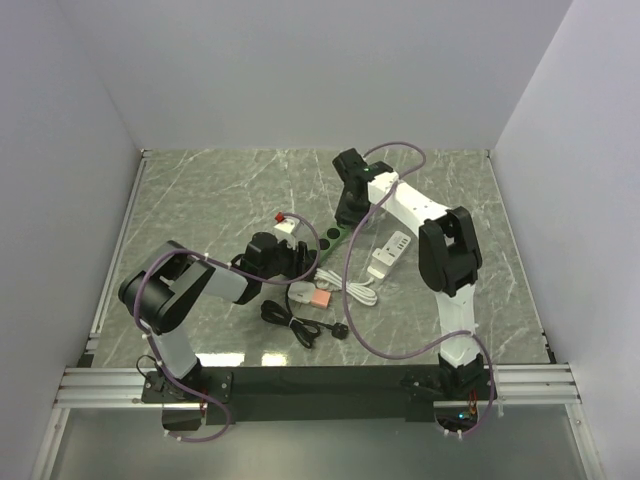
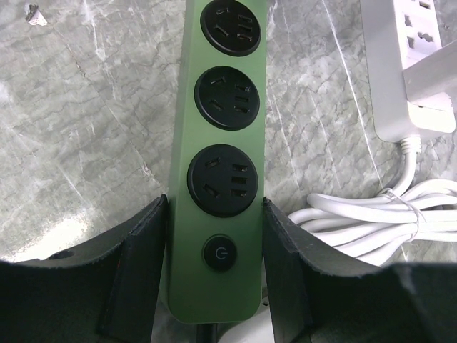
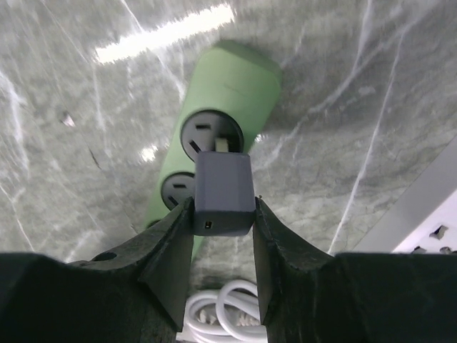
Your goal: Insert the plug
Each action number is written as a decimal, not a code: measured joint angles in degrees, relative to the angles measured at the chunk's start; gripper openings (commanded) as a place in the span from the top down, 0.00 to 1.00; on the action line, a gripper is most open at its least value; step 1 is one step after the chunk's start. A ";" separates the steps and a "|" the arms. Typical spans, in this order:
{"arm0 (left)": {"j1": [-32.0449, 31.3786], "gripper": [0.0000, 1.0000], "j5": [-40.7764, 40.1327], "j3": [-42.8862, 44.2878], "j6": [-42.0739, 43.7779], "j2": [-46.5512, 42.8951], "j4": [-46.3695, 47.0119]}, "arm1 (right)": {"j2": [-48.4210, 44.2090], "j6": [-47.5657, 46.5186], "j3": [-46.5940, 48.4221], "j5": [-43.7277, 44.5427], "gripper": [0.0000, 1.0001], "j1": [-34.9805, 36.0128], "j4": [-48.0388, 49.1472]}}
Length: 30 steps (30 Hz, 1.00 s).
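Note:
A green power strip (image 1: 332, 240) with four round black sockets lies mid-table. My left gripper (image 2: 214, 264) is shut on its switch end, one finger (image 2: 139, 271) on each side of it. The strip fills the middle of the left wrist view (image 2: 221, 86). My right gripper (image 3: 221, 207) is shut on a dark grey plug (image 3: 223, 189) and holds it over the strip's far-end socket (image 3: 207, 136). The plug's metal prongs (image 3: 223, 145) point at that socket. I cannot tell whether they touch it. In the top view the right gripper (image 1: 350, 212) is at the strip's far end.
A white power strip (image 1: 392, 252) lies right of the green one, its coiled white cable (image 2: 378, 221) beside it. A black cable with a plug (image 1: 300, 322) and a pink-and-white adapter (image 1: 312, 296) lie nearer me. The small red-and-white item (image 1: 285, 222) left of the strip is part of my left wrist.

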 measured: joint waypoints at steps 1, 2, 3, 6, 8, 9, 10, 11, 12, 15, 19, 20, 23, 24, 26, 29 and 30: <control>0.02 1.00 0.07 -0.04 0.07 0.00 0.09 | -0.59 0.02 -1.05 -0.22 1.00 0.00 0.46; 0.02 1.00 0.07 -0.11 0.07 0.00 0.20 | -1.27 0.02 -2.38 -0.55 1.00 0.00 0.94; 0.02 1.00 0.07 -0.22 0.09 0.00 0.42 | -1.84 0.04 -3.78 -1.11 1.00 0.00 1.51; 0.02 1.00 0.07 -0.33 0.13 0.00 0.61 | -2.73 -0.37 -7.08 -3.43 1.00 0.09 2.64; 0.02 1.00 0.11 -0.33 0.39 0.00 0.61 | -2.54 -1.33 -7.04 -3.85 1.00 0.22 2.51; 0.02 1.00 0.15 -0.33 0.39 0.00 0.61 | -2.21 -1.79 -6.49 -3.80 1.00 0.24 2.03; 0.02 1.00 0.13 -0.33 0.42 0.00 0.61 | -1.81 -2.16 -5.70 -3.80 1.00 0.26 1.27; 0.02 1.00 0.13 -0.33 0.39 0.00 0.61 | -1.33 -2.51 -4.61 -3.82 1.00 0.28 0.39; 0.02 1.00 0.13 -0.33 0.39 0.00 0.61 | -0.90 -2.69 -3.41 -3.87 1.00 0.28 -0.59; 0.02 1.00 0.13 -0.33 0.39 0.00 0.61 | 0.63 -3.17 0.02 -3.82 1.00 0.39 -3.93; 0.02 1.00 0.13 -0.33 0.39 0.04 0.66 | 0.72 -3.28 0.46 -3.56 1.00 0.42 -4.63; 0.02 1.00 0.11 -0.33 0.37 0.07 0.72 | 0.26 -3.26 -0.02 -3.34 1.00 0.48 -4.33; 0.02 1.00 0.09 -0.37 0.35 0.07 0.81 | -1.68 -3.13 -2.38 -2.54 1.00 0.66 -2.10; 0.02 1.00 0.07 -0.37 0.35 0.07 0.81 | -2.23 -3.15 -3.15 -2.32 1.00 0.70 -1.25; 0.02 1.00 0.07 -0.37 0.33 0.07 0.79 | -3.37 -3.30 -4.55 -2.03 1.00 0.74 0.09; -0.09 1.00 0.17 -0.37 0.42 -0.04 0.70 | -5.31 -4.22 -6.69 -1.62 1.00 0.74 1.18; -0.13 0.99 0.28 -0.37 0.39 -0.15 0.61 | -5.79 -4.66 -7.08 -1.36 1.00 0.74 1.29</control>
